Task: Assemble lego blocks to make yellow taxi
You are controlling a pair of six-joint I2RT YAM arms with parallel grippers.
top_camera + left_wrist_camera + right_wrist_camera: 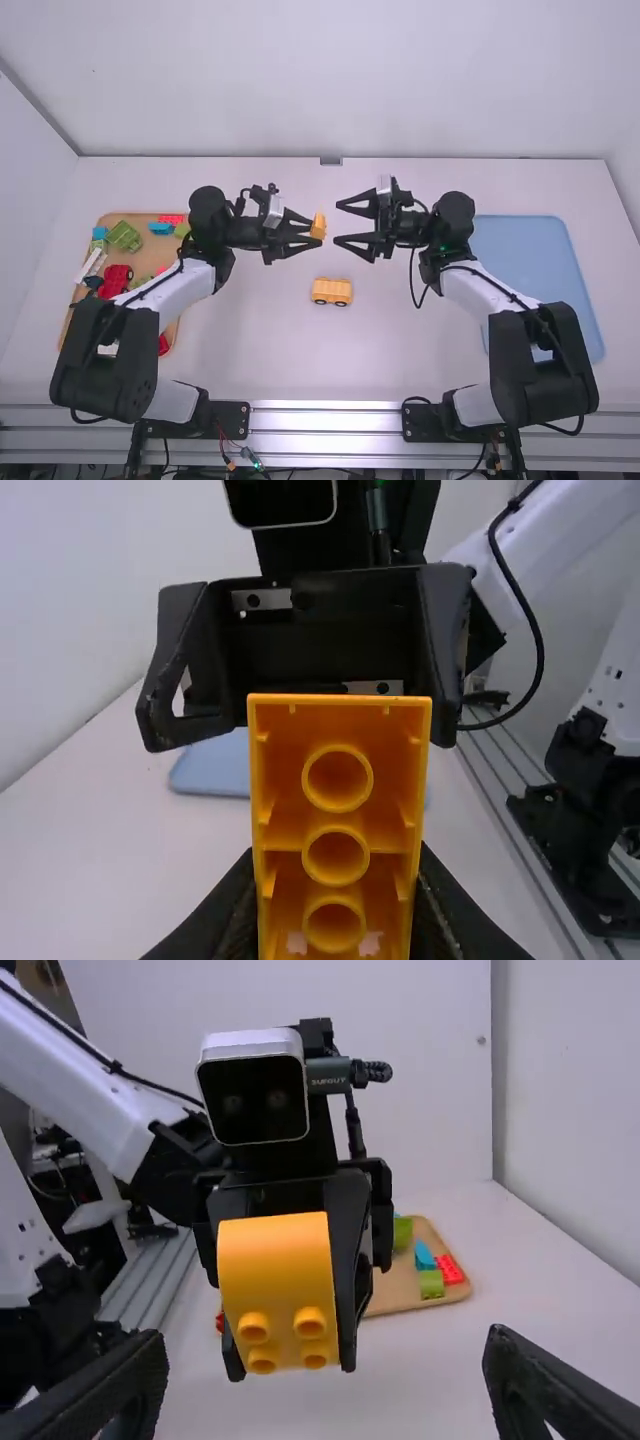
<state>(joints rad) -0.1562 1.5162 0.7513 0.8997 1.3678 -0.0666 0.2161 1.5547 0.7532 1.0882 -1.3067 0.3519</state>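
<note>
My left gripper (304, 229) is shut on an orange-yellow block (318, 226), held up near the middle of the table. In the left wrist view the block (338, 810) turns its hollow underside with round tubes to the camera, between the fingers of the left gripper (336, 920). The right wrist view has its studded, curved side (278, 1290). Facing it across a gap, my right gripper (354, 225) stands open and holds nothing; its fingers are wide apart in its own view (325, 1385). A yellow car body with dark wheels (332, 291) rests on the table below the gap.
At the left, a wooden tray (150, 256) carries several loose pieces, among them a red car (115, 280), a green block (124, 236) and a blue block (160, 228). A blue tray (523, 240) lies at the right, partly behind the right arm.
</note>
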